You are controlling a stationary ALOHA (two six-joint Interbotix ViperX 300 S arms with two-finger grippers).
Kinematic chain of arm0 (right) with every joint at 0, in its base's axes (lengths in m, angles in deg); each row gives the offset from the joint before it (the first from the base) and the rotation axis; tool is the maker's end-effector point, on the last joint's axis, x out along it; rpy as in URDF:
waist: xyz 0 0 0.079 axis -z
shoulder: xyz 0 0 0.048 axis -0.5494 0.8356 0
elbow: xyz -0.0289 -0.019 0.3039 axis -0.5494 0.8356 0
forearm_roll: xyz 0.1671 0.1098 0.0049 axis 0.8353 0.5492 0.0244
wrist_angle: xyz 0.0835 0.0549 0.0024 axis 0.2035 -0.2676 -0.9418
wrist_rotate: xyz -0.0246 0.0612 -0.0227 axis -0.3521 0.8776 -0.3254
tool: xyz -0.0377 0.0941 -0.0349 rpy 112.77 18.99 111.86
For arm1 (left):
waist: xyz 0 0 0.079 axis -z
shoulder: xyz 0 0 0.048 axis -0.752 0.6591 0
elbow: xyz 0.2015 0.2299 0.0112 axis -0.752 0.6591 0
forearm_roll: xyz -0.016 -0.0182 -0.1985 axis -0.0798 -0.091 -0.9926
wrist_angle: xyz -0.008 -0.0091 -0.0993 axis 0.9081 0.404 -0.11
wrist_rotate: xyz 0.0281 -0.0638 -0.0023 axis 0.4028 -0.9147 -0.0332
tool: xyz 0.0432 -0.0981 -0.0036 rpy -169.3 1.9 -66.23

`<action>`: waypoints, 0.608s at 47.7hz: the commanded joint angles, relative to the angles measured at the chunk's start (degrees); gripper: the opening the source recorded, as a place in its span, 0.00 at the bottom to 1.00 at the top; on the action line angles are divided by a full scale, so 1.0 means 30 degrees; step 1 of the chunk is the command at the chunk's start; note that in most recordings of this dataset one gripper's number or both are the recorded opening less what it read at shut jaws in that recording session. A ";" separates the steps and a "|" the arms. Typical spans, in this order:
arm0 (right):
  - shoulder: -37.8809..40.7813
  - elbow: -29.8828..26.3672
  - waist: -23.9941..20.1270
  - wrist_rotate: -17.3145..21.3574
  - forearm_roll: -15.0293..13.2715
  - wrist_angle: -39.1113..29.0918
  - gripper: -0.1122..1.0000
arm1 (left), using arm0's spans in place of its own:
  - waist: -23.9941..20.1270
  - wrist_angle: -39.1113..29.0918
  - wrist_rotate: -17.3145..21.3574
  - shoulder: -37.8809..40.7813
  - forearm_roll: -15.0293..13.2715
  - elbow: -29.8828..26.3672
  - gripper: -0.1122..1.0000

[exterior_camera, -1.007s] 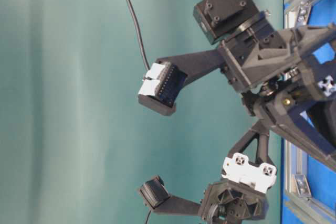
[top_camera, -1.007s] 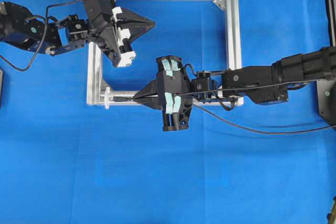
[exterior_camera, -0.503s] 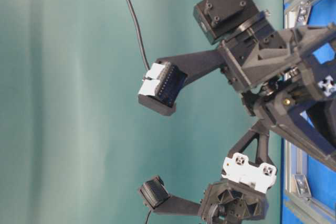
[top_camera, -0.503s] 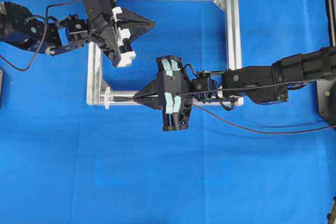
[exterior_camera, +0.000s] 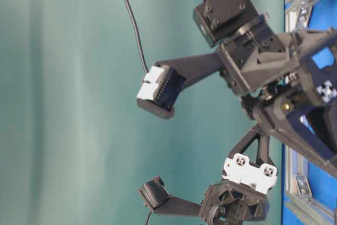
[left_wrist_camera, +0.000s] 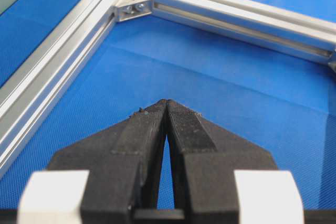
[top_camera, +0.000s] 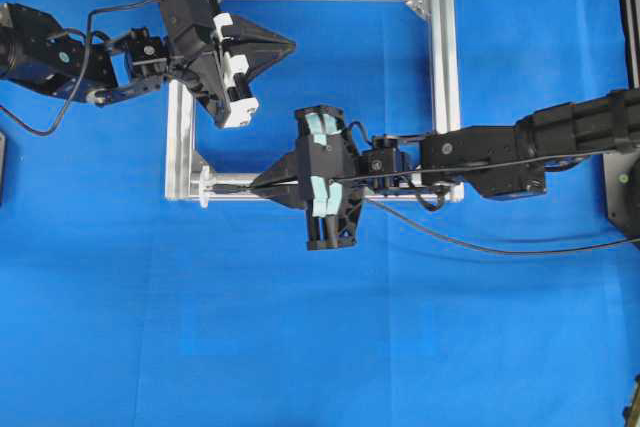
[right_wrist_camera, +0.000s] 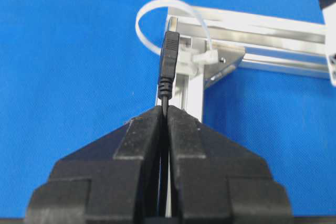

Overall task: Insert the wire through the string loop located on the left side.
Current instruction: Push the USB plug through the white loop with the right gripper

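The wire (top_camera: 480,246) is a thin black cable, and my right gripper (top_camera: 258,187) is shut on it just behind its plug (top_camera: 232,188). In the right wrist view the plug (right_wrist_camera: 169,59) sticks up from the closed fingertips (right_wrist_camera: 181,121) and points at the string loop (right_wrist_camera: 152,11). This white string loop (top_camera: 205,188) stands at the lower left corner of the silver frame (top_camera: 440,77). The plug tip is right at the loop; I cannot tell whether it has gone inside. My left gripper (top_camera: 290,45) hovers shut and empty inside the frame's upper left corner, its tips (left_wrist_camera: 166,100) pressed together.
A silver corner bracket (left_wrist_camera: 134,8) sits ahead of the left gripper. Blue cloth (top_camera: 300,347) covers the table. The right arm (top_camera: 520,152) lies across the frame's lower right corner. Dark equipment stands at the right edge (top_camera: 628,7).
My right gripper has edged slightly left with the wire, bringing the plug a little closer to the loop. The left arm has not moved.
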 commanded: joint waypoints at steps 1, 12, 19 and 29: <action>0.0000 -0.0791 0.0000 0.0000 -0.0029 0.0029 0.11 | -0.0029 0.0088 -0.0029 -0.0586 0.0059 -0.0205 0.10; 0.1025 -0.2227 0.0000 -0.0029 -0.0029 -0.0029 0.10 | -0.0029 0.0088 -0.0029 -0.0586 0.0029 -0.0234 0.10; 0.1494 -0.2988 0.0088 -0.0029 -0.0029 -0.0029 0.11 | 0.0000 0.0088 -0.0029 -0.0586 0.0059 -0.0264 0.10; 0.1904 -0.3574 0.0088 -0.0029 -0.0029 -0.0059 0.11 | -0.0029 0.0088 -0.0029 -0.0586 0.0059 -0.0234 0.10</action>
